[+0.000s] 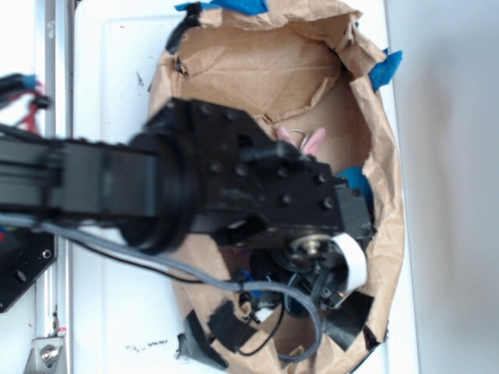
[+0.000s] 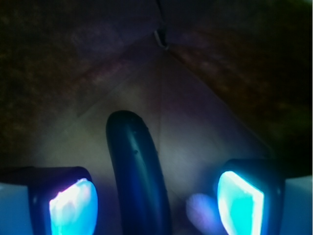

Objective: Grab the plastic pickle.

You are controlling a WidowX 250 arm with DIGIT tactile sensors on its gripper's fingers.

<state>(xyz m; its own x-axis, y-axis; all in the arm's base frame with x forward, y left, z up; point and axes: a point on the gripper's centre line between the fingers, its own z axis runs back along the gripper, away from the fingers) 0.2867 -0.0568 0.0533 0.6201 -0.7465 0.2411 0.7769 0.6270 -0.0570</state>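
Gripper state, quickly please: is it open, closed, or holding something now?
Gripper: open, holding nothing. The plastic pickle lies between the two fingers, nearer the left one in the wrist view; contact cannot be told.

The smooth, glossy dark green plastic pickle (image 2: 137, 176) is lying lengthwise in the lower centre of the wrist view, running from the bottom edge up to a rounded end near mid-frame, curving slightly, its surface showing small dimples.

Brown paper bag (image 1: 273, 70), pink bunny ears (image 1: 302, 140)
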